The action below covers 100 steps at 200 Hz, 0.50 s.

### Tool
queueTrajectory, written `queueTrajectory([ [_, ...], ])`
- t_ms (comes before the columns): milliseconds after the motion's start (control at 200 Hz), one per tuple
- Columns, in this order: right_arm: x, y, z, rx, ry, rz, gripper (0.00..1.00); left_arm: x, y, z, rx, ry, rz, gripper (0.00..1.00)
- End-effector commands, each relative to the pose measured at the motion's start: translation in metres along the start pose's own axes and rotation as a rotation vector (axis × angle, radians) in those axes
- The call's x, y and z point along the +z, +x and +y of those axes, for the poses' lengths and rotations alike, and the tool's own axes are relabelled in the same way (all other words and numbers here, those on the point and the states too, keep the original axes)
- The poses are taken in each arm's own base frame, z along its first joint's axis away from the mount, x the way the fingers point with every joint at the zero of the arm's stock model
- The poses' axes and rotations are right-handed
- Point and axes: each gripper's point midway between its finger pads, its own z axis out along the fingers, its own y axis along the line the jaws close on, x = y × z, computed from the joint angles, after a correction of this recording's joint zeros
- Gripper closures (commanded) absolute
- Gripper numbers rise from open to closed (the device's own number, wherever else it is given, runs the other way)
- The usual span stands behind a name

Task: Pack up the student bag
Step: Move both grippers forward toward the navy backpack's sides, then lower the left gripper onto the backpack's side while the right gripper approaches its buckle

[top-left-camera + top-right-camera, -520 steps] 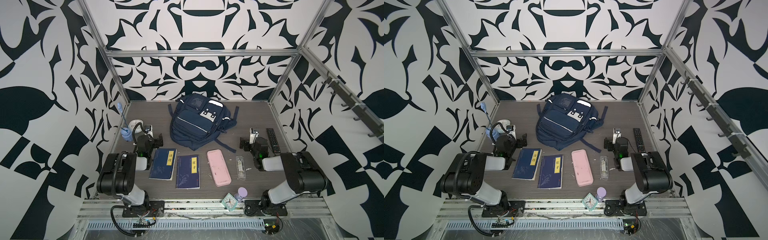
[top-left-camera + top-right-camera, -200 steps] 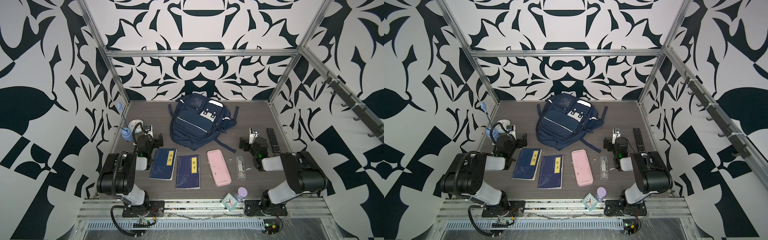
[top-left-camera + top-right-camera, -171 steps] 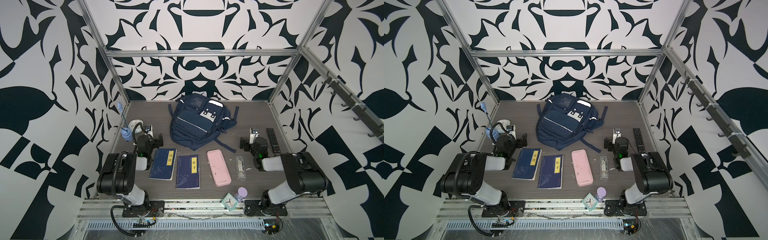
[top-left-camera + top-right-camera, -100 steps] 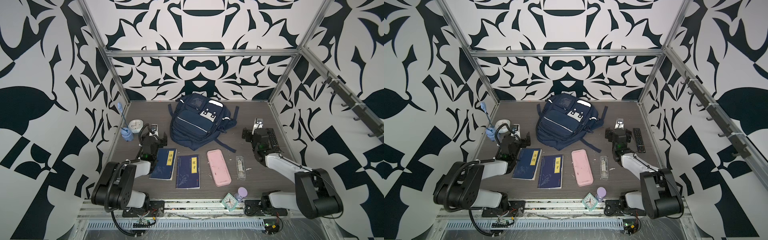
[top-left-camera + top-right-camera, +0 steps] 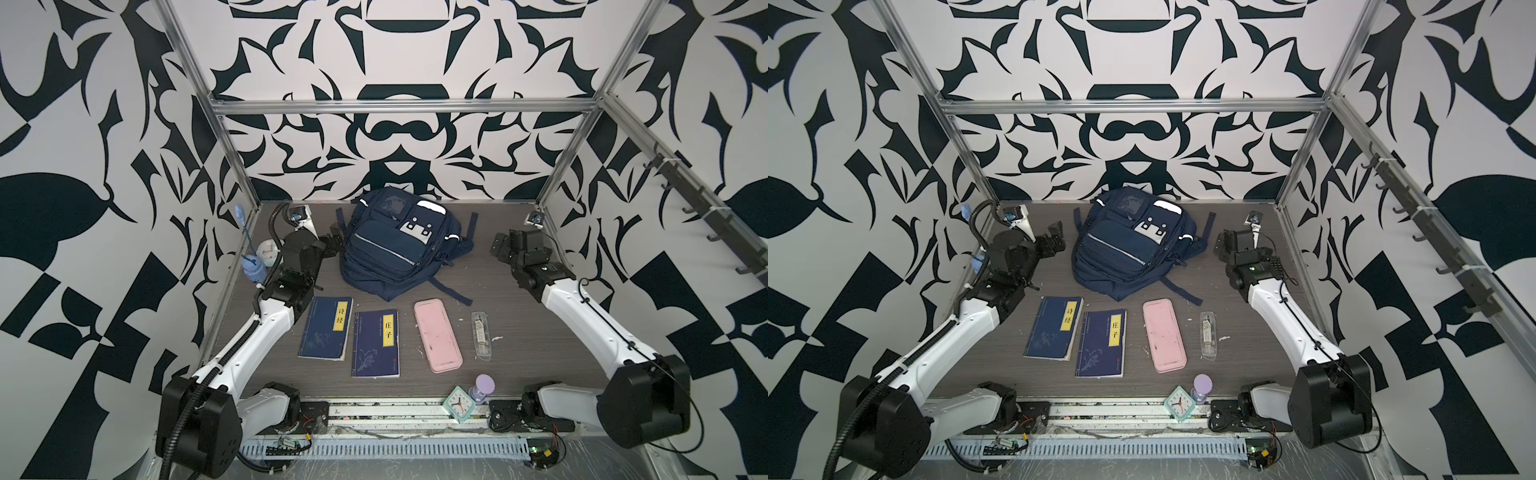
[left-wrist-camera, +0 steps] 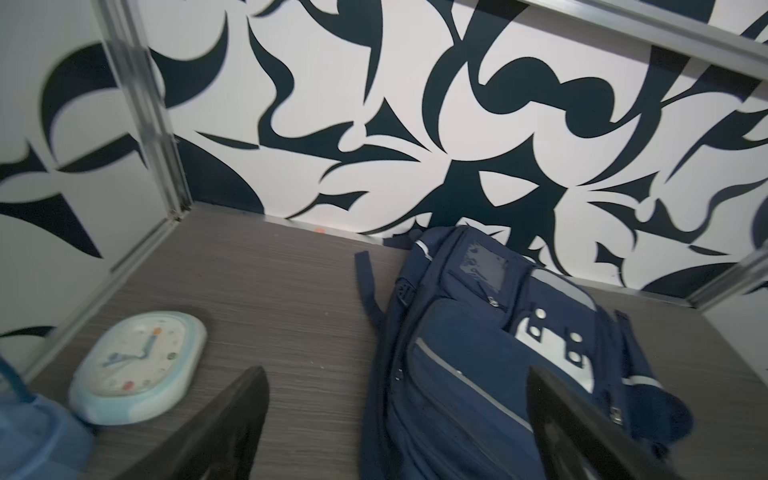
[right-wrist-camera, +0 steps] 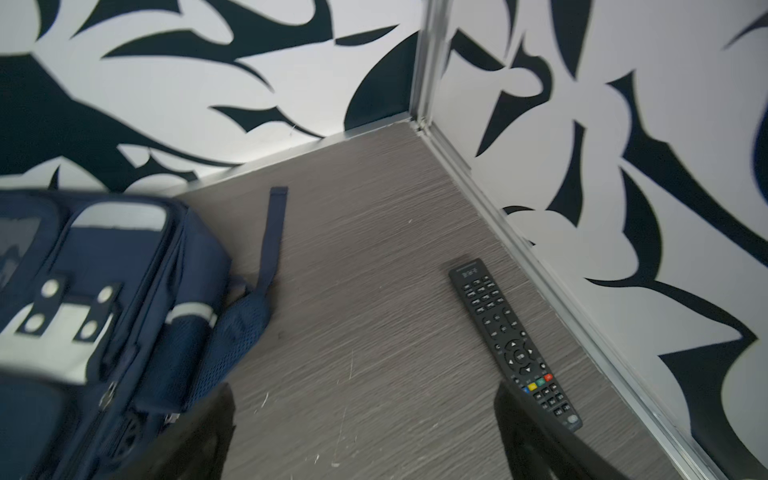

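Navy student bag [image 5: 395,249]: lies at the back.
Left gripper [image 5: 335,240]: jaws wide apart, empty, near bag.
Right gripper [image 5: 500,248]: jaws wide apart, empty.

Both arms share one build. The left arm [image 5: 266,328] has long white shells with rounded ends, joined by chunky black housings. The biggest is a black housing at the elbow [image 5: 199,424]. Small dark screw heads dot the white shells. A ribbed black hose [image 5: 271,224] runs along this arm and curls into a loop by the wrist. The right arm [image 5: 582,307] carries a thin black wire [image 5: 615,328] instead, and a small green light [image 5: 1252,269] glows on its black wrist. Each wrist bears a small camera [image 5: 300,216] on a white bracket. The left gripper [image 5: 1054,237] and right gripper [image 5: 1223,245] are all black, with flat, tapering fingers [image 6: 224,428].
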Motion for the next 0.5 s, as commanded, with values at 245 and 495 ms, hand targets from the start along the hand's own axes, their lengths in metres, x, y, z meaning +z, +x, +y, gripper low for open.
queueTrajectory([
  [245, -0.022, 0.058, 0.069, -0.098, -0.364, 0.243, 0.01, -0.009, 0.133, -0.044, -0.442, 0.071, 0.608, 0.01],
  [495, -0.019, 0.097, 0.108, -0.087, -0.522, 0.357, 0.1, -0.021, 0.157, -0.089, -0.568, 0.111, 0.659, 0.05],
])
